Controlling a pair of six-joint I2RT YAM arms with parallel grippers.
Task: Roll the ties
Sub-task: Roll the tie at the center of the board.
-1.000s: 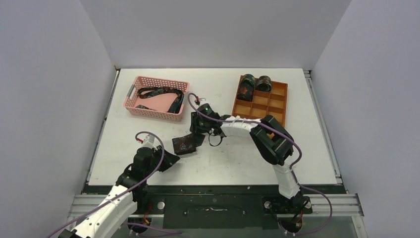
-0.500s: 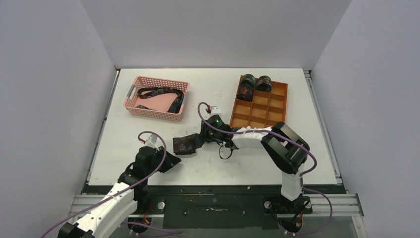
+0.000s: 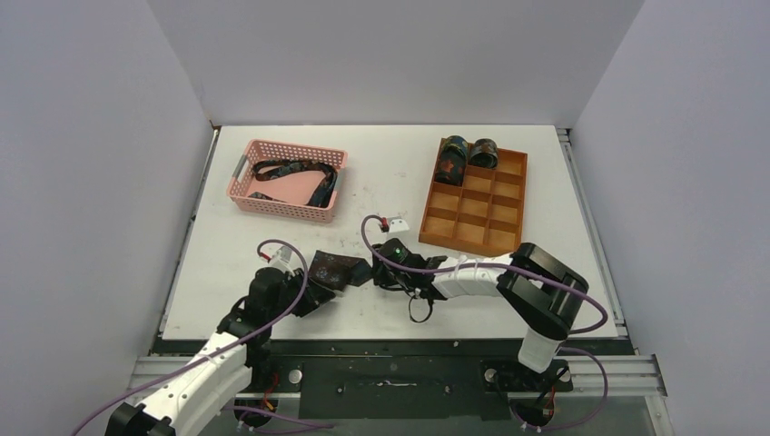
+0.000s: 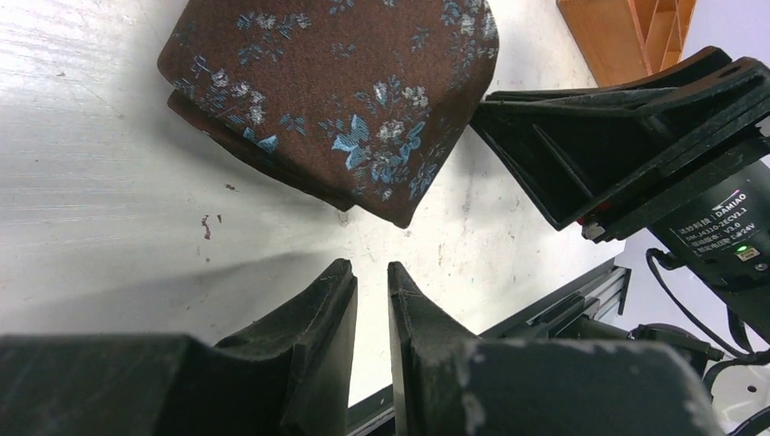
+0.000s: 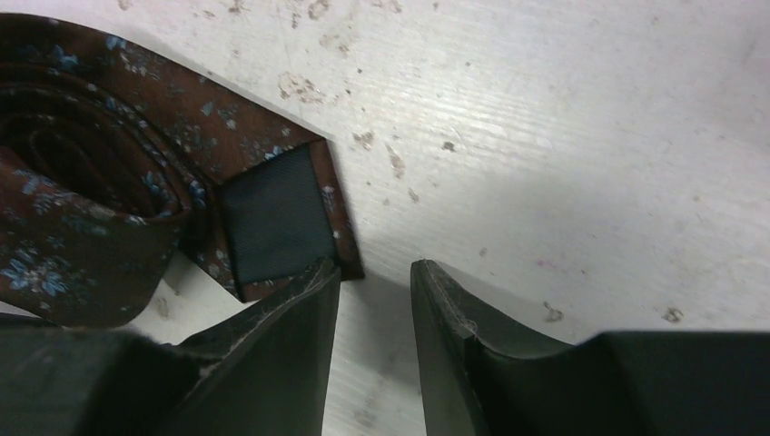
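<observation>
The loosely rolled tie [image 3: 333, 270] lies on the table [image 3: 227, 254], directly between your two grippers. From your left gripper [image 4: 371, 283] it sits just ahead of the fingertips, not touching them. That gripper's fingers are drawn in to a thin slit and have hold of nothing.

From your right gripper [image 5: 372, 291] the tie lies ahead and off to the left of the wrist view. Its coil is slack and its dark-lined end [image 5: 277, 222] faces up. The tip of the finger [image 5: 281, 345] on that side overlaps the tie's corner in the view, but you cannot tell whether it presses on the fabric. The right gripper's fingers stand a little apart, with only bare table in the gap.

Well beyond your right gripper, an orange tray [image 3: 468, 242] holds three rolled ties [image 3: 451, 159] in its far compartments. Well beyond your left gripper, a pink basket [image 3: 281, 209] has an unrolled tie [image 3: 295, 170] looped inside it.
</observation>
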